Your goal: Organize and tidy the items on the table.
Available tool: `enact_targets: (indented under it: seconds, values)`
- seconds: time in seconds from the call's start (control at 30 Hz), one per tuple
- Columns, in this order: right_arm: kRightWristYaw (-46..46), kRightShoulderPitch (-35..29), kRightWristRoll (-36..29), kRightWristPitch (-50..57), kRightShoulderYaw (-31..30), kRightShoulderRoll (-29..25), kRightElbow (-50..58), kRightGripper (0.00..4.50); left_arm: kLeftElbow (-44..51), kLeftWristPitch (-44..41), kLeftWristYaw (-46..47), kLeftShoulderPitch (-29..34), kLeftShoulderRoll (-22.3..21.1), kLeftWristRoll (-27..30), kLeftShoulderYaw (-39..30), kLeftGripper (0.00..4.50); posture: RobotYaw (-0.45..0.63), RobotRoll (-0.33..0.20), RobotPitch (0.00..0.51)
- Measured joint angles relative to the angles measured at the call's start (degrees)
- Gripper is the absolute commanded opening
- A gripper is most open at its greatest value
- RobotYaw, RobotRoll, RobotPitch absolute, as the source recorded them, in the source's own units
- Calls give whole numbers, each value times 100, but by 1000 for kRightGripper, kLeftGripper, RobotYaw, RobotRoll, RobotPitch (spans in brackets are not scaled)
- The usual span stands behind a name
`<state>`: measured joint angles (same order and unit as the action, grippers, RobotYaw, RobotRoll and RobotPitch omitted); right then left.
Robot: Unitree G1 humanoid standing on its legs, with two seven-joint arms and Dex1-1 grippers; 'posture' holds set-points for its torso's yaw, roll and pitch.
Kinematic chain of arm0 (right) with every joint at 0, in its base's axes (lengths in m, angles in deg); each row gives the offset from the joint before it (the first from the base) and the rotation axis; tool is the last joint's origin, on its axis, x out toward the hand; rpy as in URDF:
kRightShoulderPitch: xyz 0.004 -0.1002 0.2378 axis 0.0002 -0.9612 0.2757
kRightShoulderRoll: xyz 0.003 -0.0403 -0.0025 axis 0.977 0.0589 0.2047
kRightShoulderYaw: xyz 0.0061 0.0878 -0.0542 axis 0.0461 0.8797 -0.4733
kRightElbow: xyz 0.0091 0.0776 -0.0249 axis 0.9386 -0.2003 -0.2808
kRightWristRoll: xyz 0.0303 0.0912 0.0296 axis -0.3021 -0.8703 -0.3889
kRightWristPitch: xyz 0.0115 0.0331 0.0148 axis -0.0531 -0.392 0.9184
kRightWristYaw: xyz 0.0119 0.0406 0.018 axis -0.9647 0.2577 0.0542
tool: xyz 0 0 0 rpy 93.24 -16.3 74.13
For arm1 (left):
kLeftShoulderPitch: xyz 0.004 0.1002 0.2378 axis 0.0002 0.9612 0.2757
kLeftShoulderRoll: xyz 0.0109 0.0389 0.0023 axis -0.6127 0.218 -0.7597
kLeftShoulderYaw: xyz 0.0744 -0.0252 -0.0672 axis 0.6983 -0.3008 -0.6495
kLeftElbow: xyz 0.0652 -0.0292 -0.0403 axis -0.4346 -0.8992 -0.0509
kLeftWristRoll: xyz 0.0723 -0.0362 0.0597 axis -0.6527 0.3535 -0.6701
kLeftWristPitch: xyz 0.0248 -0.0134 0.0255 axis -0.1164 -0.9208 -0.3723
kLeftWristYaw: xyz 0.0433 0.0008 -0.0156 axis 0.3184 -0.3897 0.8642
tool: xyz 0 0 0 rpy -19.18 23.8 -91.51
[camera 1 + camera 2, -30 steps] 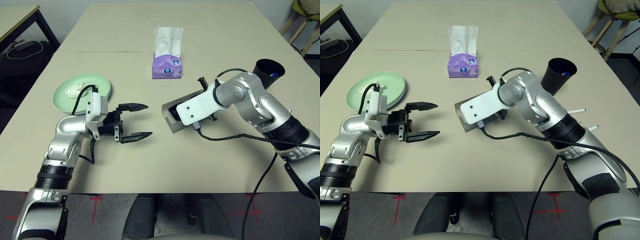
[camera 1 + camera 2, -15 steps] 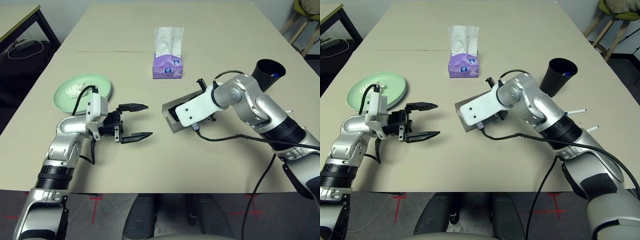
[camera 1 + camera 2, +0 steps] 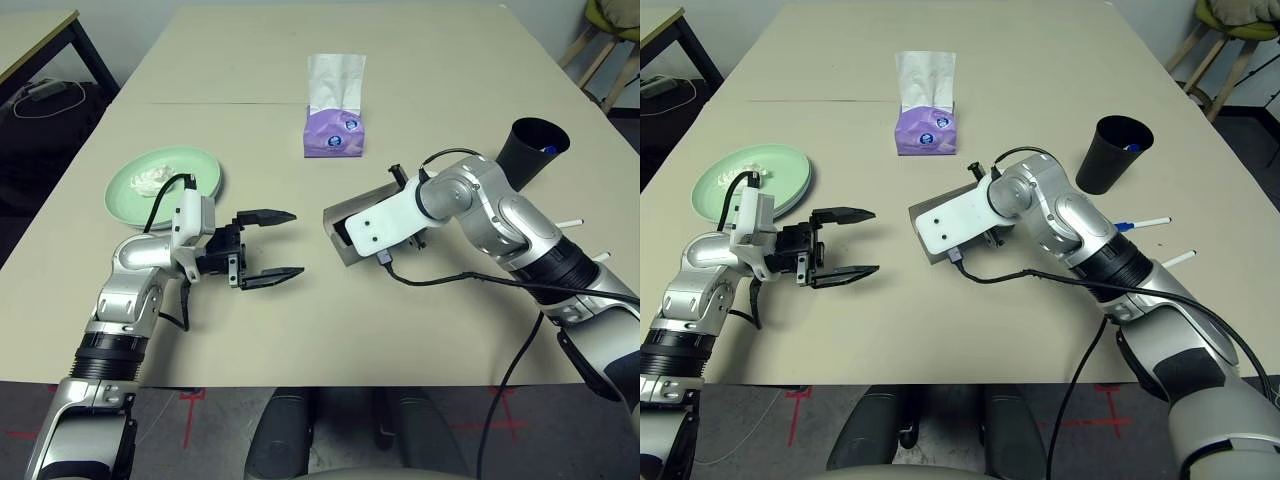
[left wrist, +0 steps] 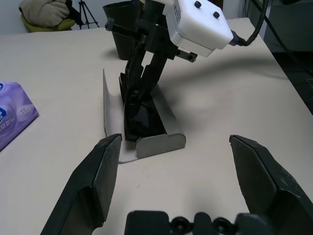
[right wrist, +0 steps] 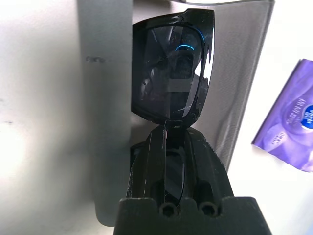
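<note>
The right gripper [image 4: 142,73] reached steeply down into the open grey glasses case [image 3: 342,232], its fingers pinched shut on the black sunglasses [image 5: 171,68], which sat lengthwise in the case's trough. The case's long axis ran roughly from eight to two o'clock on the table [image 3: 300,330], with its lid standing up along one long side. The frames already lay along that axis, so the next move probably turned on letting go and drawing the fingers back out along the same slanted line without dragging the frames up over the wall.

The left gripper [image 3: 268,243] hovered level near nine o'clock of the case, pointing toward it, apart from it and holding nothing, its two fingers [image 4: 93,181] spread wide. From its own wrist view the case's short end faced the gap between them. It looked better placed than the right arm to steady the case or swing the lid closed.

Among the containers, the pale green plate [image 3: 195,160] at about ten o'clock of the left gripper carried the crumpled white tissue wad [image 3: 150,179]. The black cup [image 3: 1120,152] at two o'clock of the case held something blue at its rim, perhaps a pen cap. Two pens [image 3: 1140,223] lay loose on the table at four o'clock of the cup. A purple tissue box [image 3: 334,132] stood at twelve o'clock.
</note>
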<state>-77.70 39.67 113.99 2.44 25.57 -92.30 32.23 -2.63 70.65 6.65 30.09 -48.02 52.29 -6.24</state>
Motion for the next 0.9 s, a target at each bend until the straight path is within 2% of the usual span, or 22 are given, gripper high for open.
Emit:
enact_targets:
  seconds: [0.67,0.9]
  values:
    - [-104,0,-176,-345,-1,-27,-173,407,-10,66,-41,39,-5,0,0,4500,143,0,169]
    - [63,104,-124,-368,0,-23,-300,2904,-26,85,-43,39,-5,0,0,4500,139,0,168]
